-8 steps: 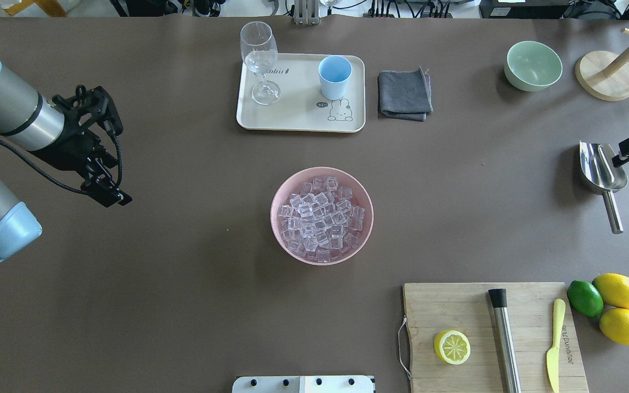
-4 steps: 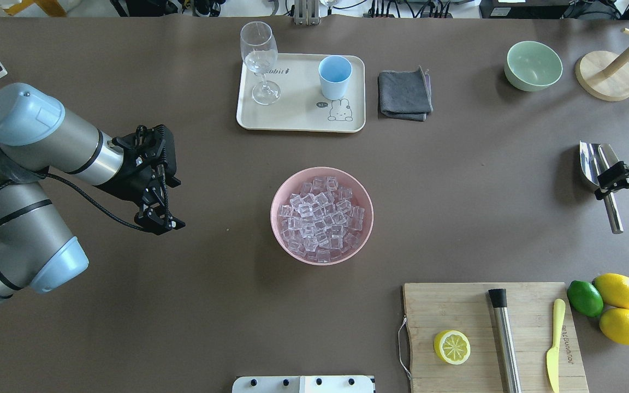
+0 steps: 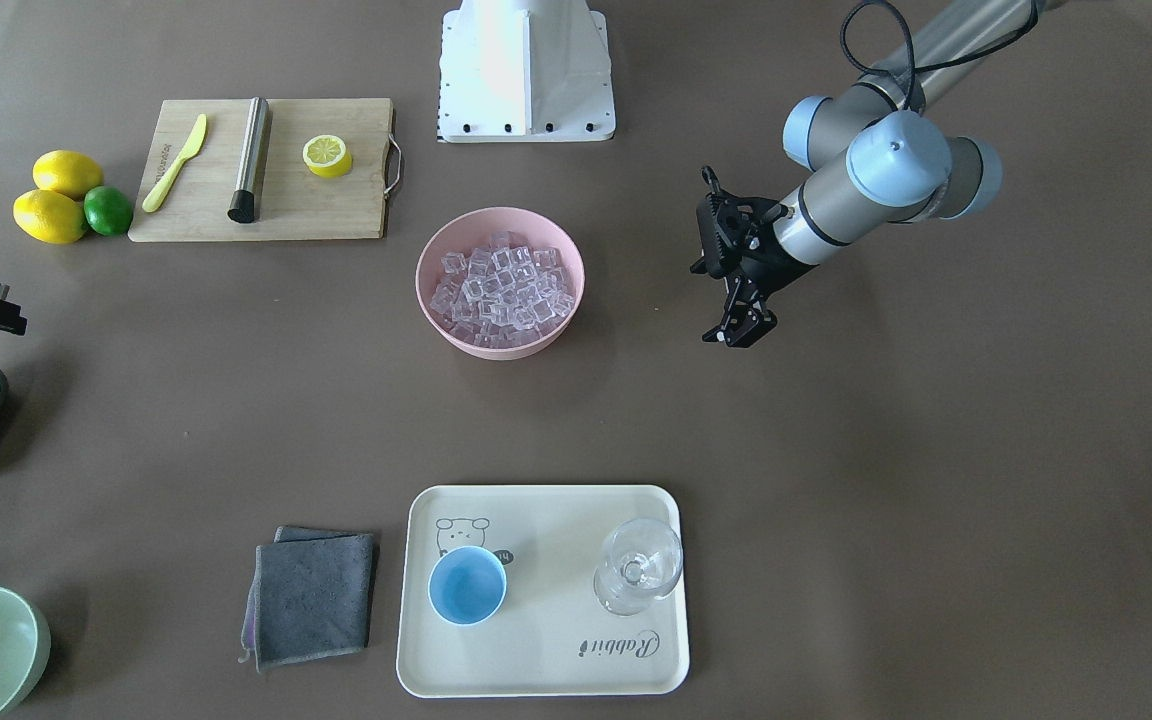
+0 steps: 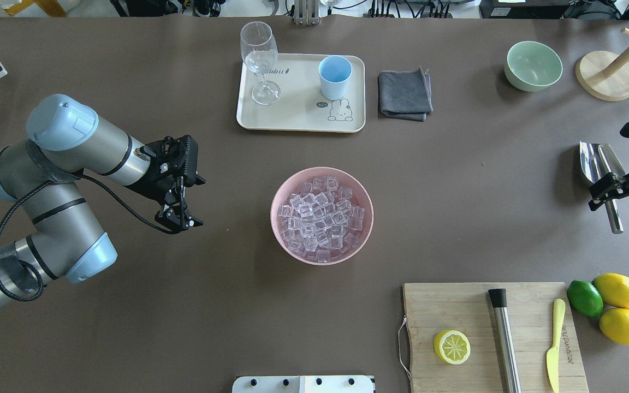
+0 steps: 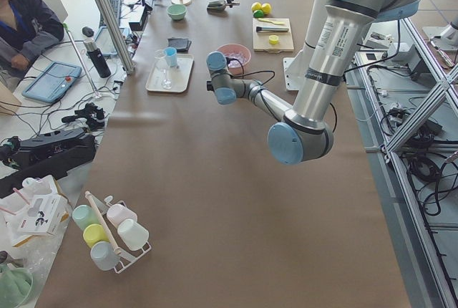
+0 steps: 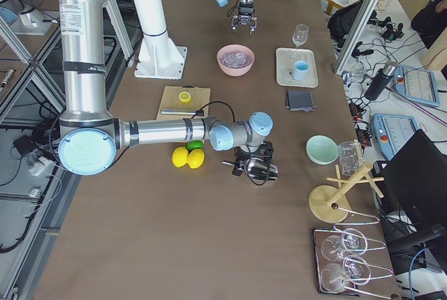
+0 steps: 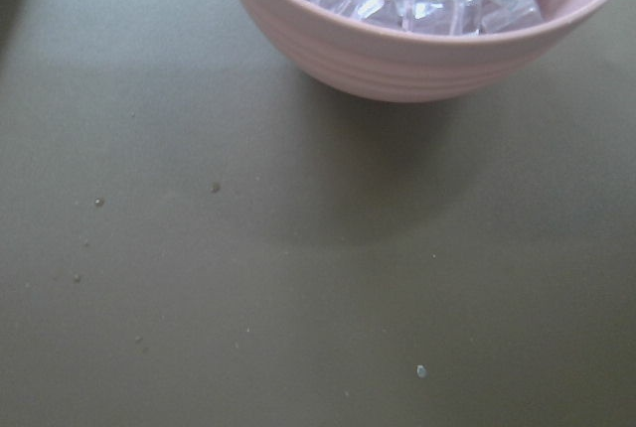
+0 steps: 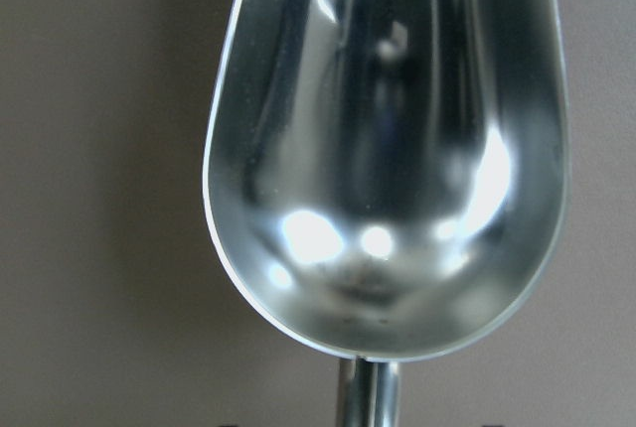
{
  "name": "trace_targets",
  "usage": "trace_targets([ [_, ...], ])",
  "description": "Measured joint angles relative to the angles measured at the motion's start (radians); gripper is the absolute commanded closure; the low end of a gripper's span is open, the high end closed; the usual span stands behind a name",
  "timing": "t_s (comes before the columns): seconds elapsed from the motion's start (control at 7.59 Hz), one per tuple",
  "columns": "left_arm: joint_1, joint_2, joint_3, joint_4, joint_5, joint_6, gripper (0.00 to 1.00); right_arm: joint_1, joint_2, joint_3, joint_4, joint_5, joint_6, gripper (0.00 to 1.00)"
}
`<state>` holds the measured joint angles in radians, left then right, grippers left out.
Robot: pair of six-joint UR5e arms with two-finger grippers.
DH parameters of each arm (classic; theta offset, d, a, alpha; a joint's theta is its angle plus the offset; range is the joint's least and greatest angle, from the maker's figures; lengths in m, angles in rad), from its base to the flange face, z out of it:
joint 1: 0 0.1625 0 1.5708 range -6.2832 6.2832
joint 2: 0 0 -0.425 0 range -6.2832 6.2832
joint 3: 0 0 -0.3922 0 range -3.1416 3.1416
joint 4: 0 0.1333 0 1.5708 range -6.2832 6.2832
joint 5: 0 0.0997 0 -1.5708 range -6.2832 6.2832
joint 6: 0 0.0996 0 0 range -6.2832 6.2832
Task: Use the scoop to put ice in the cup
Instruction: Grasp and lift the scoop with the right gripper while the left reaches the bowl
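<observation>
A robotics lab: silver aluminium frame posts (image 5: 109,18) are flanking a long brown-covered table (image 5: 215,200), black cables (image 5: 422,168) are trailing over the floor, and a dark-jacketed operator (image 5: 25,25) is sitting beside it.

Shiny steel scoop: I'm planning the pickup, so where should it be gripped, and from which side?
Grip the straight thin handle, coming from above with the jaws across it. The shiny steel scoop lies flat, trough up, and the trough looks too wide and rounded to pinch.
</observation>
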<state>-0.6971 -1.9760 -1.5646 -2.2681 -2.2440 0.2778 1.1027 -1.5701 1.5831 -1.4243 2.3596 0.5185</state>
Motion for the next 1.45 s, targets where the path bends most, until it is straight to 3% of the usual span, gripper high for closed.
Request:
trace_targets([
  [0.4,0.017,-0.085,0.100,-0.096,-0.001,0.050,0.02,-0.015,0.007,0.000,-0.005,-0.045,0.001,0.43],
  [0.53,0.025,-0.110,0.125,-0.106,-0.008,0.052,0.02,-0.019,0.007,0.000,-0.005,-0.054,0.001,0.68],
  [0.66,0.038,-0.126,0.139,-0.117,-0.016,0.052,0.02,-0.020,0.007,0.001,-0.005,-0.059,0.001,1.00],
  [1.19,0.073,-0.153,0.169,-0.151,-0.075,0.051,0.02,-0.020,-0.005,0.024,-0.012,-0.067,-0.005,1.00],
  [1.45,0.082,-0.169,0.201,-0.192,-0.072,0.046,0.02,-0.017,-0.003,0.111,-0.116,-0.117,-0.046,1.00],
])
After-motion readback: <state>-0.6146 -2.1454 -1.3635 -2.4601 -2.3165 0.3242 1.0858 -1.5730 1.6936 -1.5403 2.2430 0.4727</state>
